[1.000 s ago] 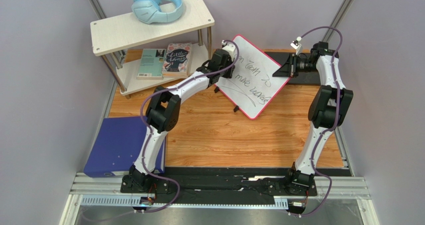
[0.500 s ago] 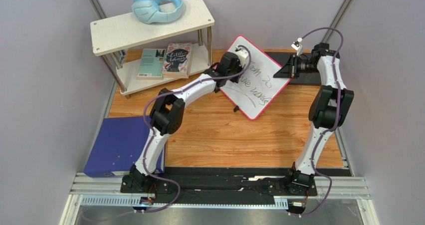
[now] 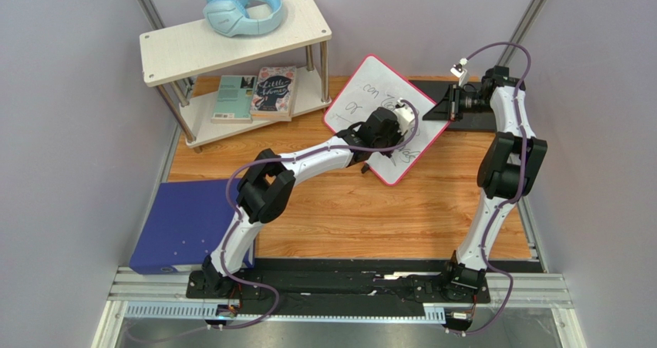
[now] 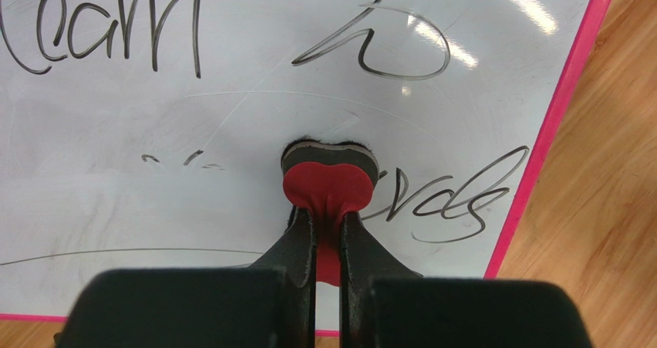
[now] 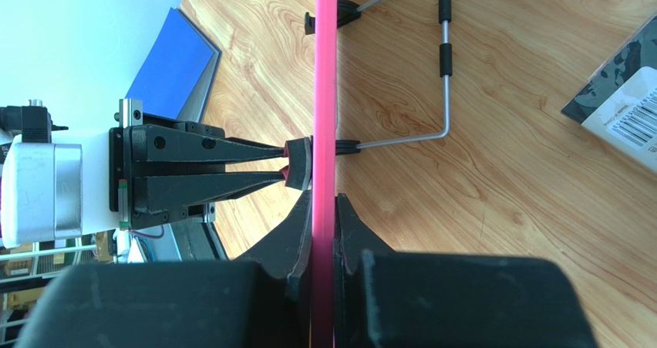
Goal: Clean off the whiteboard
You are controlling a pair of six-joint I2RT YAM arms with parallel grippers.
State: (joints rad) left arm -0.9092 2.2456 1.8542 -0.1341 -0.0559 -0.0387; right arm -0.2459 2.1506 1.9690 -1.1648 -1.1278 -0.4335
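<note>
Centrally, the left fingers (image 4: 328, 228) are closed on a red-backed eraser (image 4: 329, 170), whose felt face presses on the whiteboard (image 4: 193, 132). Handwriting remains on the far side of the eraser and just to its right. The pink rim (image 4: 551, 140) runs close by on the right, with bare wood worktop (image 4: 609, 209) beyond it. The right fingers (image 5: 324, 209) are pinched shut on the board's right edge. The board stands propped on a wire stand (image 5: 432, 78) at the far middle of the worktop, right of a shelf (image 3: 231, 43). Open worktop lies on its near side, and a blue binder (image 3: 185, 224) sits at the near left. Compared with a second earlier, the left arm has swept from the board's far-left corner to its near-right part, and the middle line of writing is largely wiped. The right fingers have not moved.
</note>
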